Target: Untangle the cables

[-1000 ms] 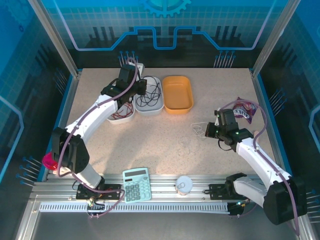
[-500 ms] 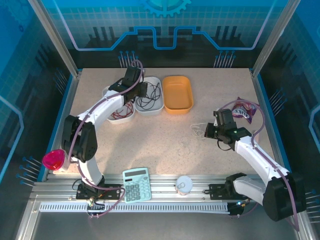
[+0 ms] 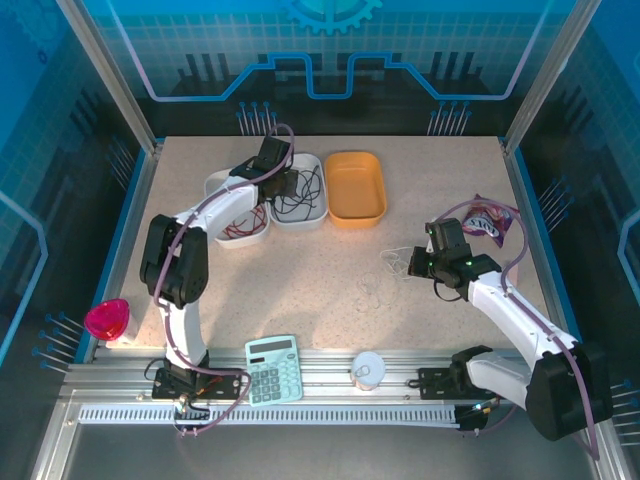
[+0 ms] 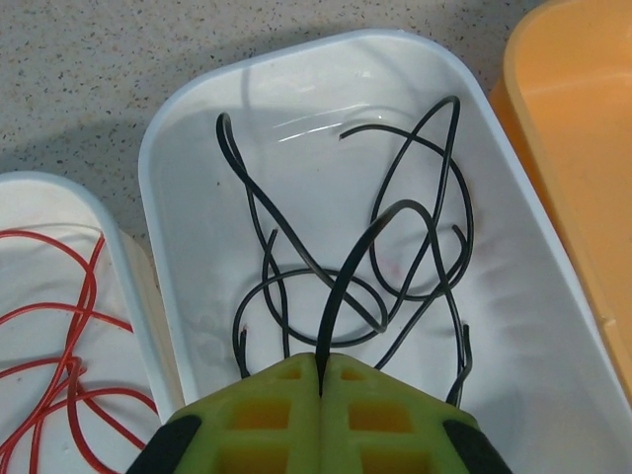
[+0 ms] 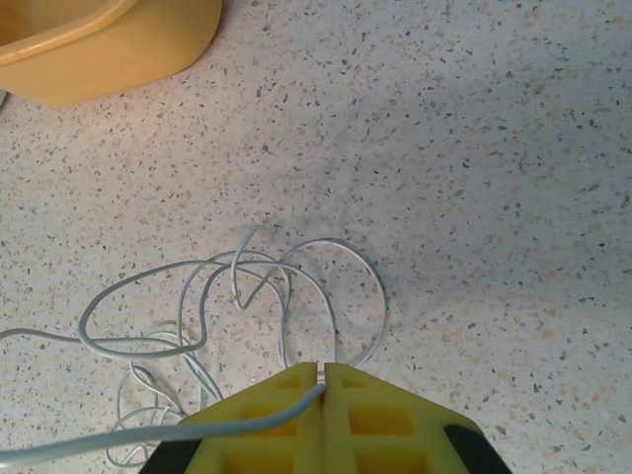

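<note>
Speckled table (image 3: 300, 290), orange tray (image 3: 355, 188), white cables (image 3: 396, 262), purple bag (image 3: 488, 220)

Standing here, I see the overhead camera mounted high behind the two arm bases. It faces the far blue wall and looks steeply down, far enough off to take in the whole speckled beige tabletop (image 3: 300, 290). The left wrist camera hangs very close, aimed down past its yellow-green left gripper (image 4: 323, 361) into a white oval plastic tray (image 4: 326, 89) of thin black cables (image 4: 332, 291). The right wrist camera is just as near, looking past the right gripper (image 5: 321, 368) at thin white cables (image 5: 341, 242) on the tabletop. All three views share the orange plastic tray (image 3: 356, 188).
</note>
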Motion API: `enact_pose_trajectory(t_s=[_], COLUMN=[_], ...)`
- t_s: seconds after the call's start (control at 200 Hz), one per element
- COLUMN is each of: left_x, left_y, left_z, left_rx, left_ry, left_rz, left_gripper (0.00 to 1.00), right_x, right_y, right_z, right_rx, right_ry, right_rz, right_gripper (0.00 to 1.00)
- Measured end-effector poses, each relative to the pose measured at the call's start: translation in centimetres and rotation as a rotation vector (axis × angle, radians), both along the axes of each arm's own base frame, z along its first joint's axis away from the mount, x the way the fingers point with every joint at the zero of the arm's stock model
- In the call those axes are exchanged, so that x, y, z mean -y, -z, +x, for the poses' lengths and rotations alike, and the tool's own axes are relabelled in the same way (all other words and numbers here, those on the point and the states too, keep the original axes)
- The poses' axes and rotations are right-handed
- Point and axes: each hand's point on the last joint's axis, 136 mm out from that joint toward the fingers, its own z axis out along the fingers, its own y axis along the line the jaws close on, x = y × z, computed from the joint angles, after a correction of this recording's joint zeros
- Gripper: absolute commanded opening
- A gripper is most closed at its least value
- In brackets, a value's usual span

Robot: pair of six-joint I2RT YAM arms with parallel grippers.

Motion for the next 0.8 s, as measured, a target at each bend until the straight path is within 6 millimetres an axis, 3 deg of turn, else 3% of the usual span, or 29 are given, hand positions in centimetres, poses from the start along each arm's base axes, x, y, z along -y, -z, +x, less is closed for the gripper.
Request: enact_pose_trajectory(t_s=[0.3, 0.415, 0.485, 0.595, 0.8], left_x=[0.2, -0.3, -0.6, -0.9, -1.4], left_y=[1.4, 2.3, 3.1, 3.8, 4.2], left_z=[1.3, 1.9, 1.9, 1.6, 1.0], left_rx=[-0.011, -0.023, -0.04, -0.065, -0.092], left_ry=[-0.014, -0.036, -0.047, -0.056, -0.09], left_rz=[0.013, 0.045, 0.066, 0.082, 0.089], left_gripper=[0.03, 0.1, 0.18, 0.41, 0.63], right_x=[-0.3, -0.3, -0.2, -0.2, -0.7], right_y=[0.2, 0.2, 0.2, 0.3, -0.5], right_z=[-0.2, -0.2, -0.3, -0.3, 0.1], right_rx=[-0.009, -0.012, -0.015, -0.017, 0.003], right_ry=[-0.01, -0.011, -0.011, -0.011, -0.021], right_rz=[-0.002, -0.004, -0.005, -0.005, 0.001], right_gripper=[0.05, 0.04, 0.05, 0.05, 0.05])
